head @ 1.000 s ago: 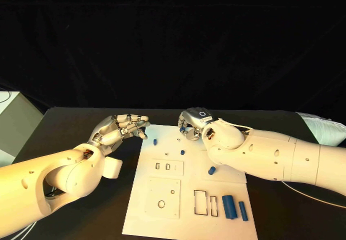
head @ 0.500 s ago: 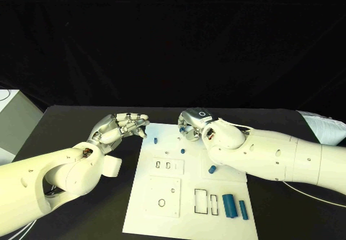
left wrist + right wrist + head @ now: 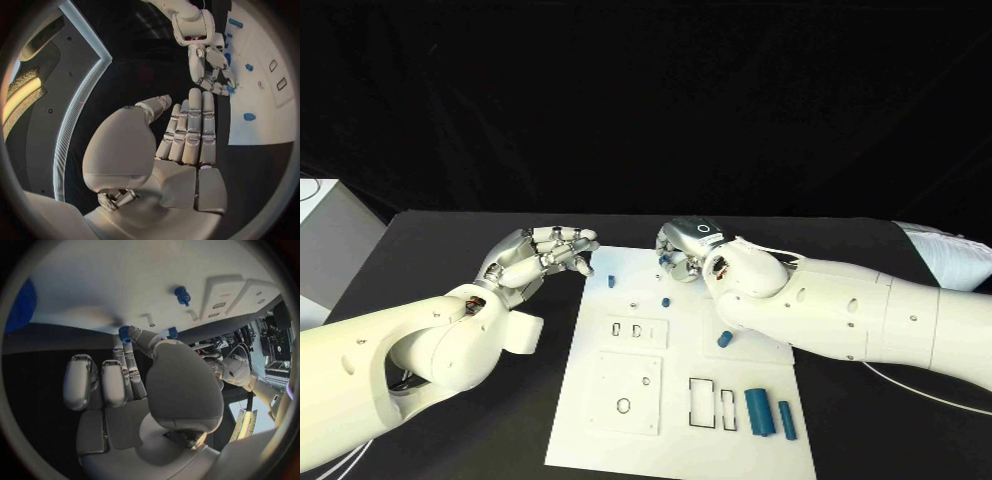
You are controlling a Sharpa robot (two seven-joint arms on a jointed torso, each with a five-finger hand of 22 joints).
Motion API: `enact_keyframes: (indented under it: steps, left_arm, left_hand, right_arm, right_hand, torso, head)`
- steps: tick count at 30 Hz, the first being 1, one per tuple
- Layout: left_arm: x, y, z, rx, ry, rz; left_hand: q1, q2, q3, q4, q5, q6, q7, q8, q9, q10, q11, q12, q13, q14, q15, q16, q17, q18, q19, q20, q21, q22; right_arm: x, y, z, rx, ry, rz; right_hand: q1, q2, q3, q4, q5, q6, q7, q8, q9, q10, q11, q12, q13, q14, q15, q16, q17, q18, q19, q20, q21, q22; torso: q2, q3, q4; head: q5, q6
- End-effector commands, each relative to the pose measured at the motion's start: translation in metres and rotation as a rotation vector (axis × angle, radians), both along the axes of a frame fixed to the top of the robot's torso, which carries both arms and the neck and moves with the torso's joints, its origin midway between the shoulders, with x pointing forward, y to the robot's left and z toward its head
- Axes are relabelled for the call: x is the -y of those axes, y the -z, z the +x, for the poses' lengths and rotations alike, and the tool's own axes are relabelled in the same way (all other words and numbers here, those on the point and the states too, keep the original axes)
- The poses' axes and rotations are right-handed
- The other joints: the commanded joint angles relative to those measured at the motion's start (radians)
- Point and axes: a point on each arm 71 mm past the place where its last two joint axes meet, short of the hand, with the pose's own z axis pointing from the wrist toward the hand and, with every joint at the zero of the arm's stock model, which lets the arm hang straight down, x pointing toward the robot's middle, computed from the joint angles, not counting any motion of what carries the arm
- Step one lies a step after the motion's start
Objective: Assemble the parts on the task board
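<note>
**Both hands at the far end of the task board**

We start at the left, where the left hand [image 3: 542, 253] hovers over the black bench [image 3: 459, 250] just beside the far left corner of the task board [image 3: 678, 440]. Its fingers [image 3: 190, 127] lie straight and close together, the thumb apart from them, and we see nothing held in it.

Moving right, the white task board lies in the middle of the bench. A small blue part [image 3: 610, 284] sits near its far left edge, just beside the left hand's fingertips. Nearer the middle we see another small blue part [image 3: 665, 301], and below it a raised plate with two small rectangular slots [image 3: 635, 332]. A larger plate with an oval hole [image 3: 627, 394] lies closer to us, and beside it two tall rectangular outlines [image 3: 713, 404].

Further right, the right hand [image 3: 687, 247] is lowered onto the far end of the board. In the right wrist view its fingertips [image 3: 128, 337] meet a small blue piece [image 3: 125, 333] on the board; whether it is pinched or only touched, we cannot tell. A blue peg [image 3: 182, 295] stands beyond them.

Beside the right forearm lies one more blue part [image 3: 724, 340], and at the near right corner two blue cylinders [image 3: 770, 413] lie side by side.
</note>
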Motion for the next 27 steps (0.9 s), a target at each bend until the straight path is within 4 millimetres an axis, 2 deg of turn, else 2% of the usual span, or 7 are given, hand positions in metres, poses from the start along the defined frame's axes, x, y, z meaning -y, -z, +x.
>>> enact_keyframes:
  steps: [1,4,6,8,16,23,27]
  left_arm:
    - [0.002,-0.001,0.0,0.001,0.022,-0.012]
    - [0.002,-0.001,0.0,0.0,0.022,-0.012]
    - [0.002,-0.001,0.0,0.0,0.023,-0.012]
    - [0.002,-0.001,0.0,0.0,0.024,-0.012]
    - [0.001,-0.001,0.0,-0.001,0.023,-0.011]
    - [0.0,0.0,0.0,-0.001,0.02,-0.01]
    - [-0.002,0.0,0.001,-0.001,0.017,-0.009]
  left_hand:
    - [-0.005,0.0,0.005,0.001,-0.004,0.0,0.003,-0.006,0.002,-0.007,0.001,-0.004,0.001,-0.01,0.0,0.008,0.002,0.01,-0.009,0.0,0.007,0.002]
    - [-0.005,0.0,0.005,0.001,-0.004,0.0,0.003,-0.006,0.002,-0.007,0.001,-0.004,0.001,-0.01,0.0,0.008,0.002,0.01,-0.009,0.0,0.007,0.002]
    - [-0.005,0.0,0.005,0.001,-0.004,0.0,0.003,-0.006,0.002,-0.007,0.001,-0.004,0.001,-0.01,0.0,0.008,0.002,0.01,-0.009,0.0,0.007,0.002]
    - [-0.005,0.0,0.005,0.001,-0.004,0.0,0.003,-0.006,0.002,-0.007,0.001,-0.004,0.001,-0.01,0.0,0.008,0.002,0.01,-0.009,0.0,0.007,0.002]
    - [-0.006,0.0,0.005,0.001,-0.004,-0.001,0.004,-0.006,0.002,-0.007,0.002,-0.004,0.001,-0.011,0.0,0.008,0.002,0.01,-0.01,0.001,0.008,0.002]
    - [-0.006,0.0,0.005,0.001,-0.004,-0.001,0.004,-0.006,0.002,-0.007,0.002,-0.004,0.001,-0.011,0.0,0.008,0.002,0.01,-0.01,0.001,0.008,0.002]
    - [-0.006,0.0,0.005,0.001,-0.004,-0.001,0.004,-0.007,0.002,-0.008,0.002,-0.004,0.001,-0.012,0.001,0.009,0.003,0.01,-0.011,0.001,0.009,0.003]
  right_arm:
    - [0.001,0.003,0.002,-0.024,-0.012,-0.012]
    - [0.001,0.004,0.003,-0.032,-0.018,-0.017]
    - [0.002,0.005,0.003,-0.034,-0.021,-0.018]
    - [0.003,0.005,0.002,-0.033,-0.023,-0.015]
    - [0.012,0.004,-0.006,-0.03,-0.023,0.014]
    - [0.036,-0.002,-0.016,-0.019,0.003,0.084]
    - [0.062,-0.01,-0.02,-0.028,0.042,0.177]
  right_hand:
    - [-0.027,-0.033,0.012,0.002,0.0,-0.032,0.016,-0.017,-0.002,-0.057,0.022,-0.003,0.022,0.002,0.014,-0.022,-0.038,0.015,-0.035,0.011,-0.048,-0.059]
    - [-0.029,-0.055,-0.002,0.002,-0.002,-0.056,0.021,-0.031,-0.003,-0.13,0.033,0.003,-0.003,-0.031,0.025,-0.086,-0.138,0.042,-0.101,0.023,-0.15,-0.18]
    - [-0.019,-0.056,-0.04,0.0,-0.001,-0.074,0.017,-0.041,-0.002,-0.177,0.035,0.006,-0.022,-0.049,0.026,-0.126,-0.195,0.054,-0.134,0.026,-0.211,-0.244]
    - [-0.012,-0.054,-0.065,0.001,0.0,-0.08,0.016,-0.045,-0.001,-0.188,0.035,0.011,-0.029,-0.051,0.026,-0.135,-0.208,0.057,-0.14,0.026,-0.232,-0.264]
    - [0.017,-0.039,-0.166,0.019,0.001,-0.097,0.011,-0.057,0.0,-0.216,0.033,0.036,-0.041,-0.058,0.024,-0.152,-0.236,0.062,-0.142,0.025,-0.276,-0.298]
    - [0.024,-0.03,-0.19,0.036,0.004,-0.09,0.01,-0.056,0.002,-0.203,0.03,0.059,-0.04,-0.059,0.022,-0.157,-0.245,0.063,-0.142,0.023,-0.292,-0.31]
    - [0.027,-0.032,-0.182,0.052,0.012,-0.08,0.016,-0.056,0.003,-0.156,0.029,0.094,-0.035,-0.051,0.023,-0.136,-0.217,0.058,-0.126,0.02,-0.277,-0.284]
  torso:
    - [0.0,0.0,0.0004]
    - [0.0,-0.0001,0.0004]
    - [0.0,-0.0001,0.0004]
    - [0.0,0.0,0.0002]
    - [-0.001,0.0012,-0.0011]
    - [-0.002,0.0007,-0.0032]
    - [-0.004,0.002,-0.0088]
  head:
    - [0.0,-0.001]
    - [0.001,-0.002]
    - [0.001,-0.002]
    - [0.001,-0.002]
    - [0.002,0.0]
    - [-0.002,0.009]
    - [-0.01,0.017]
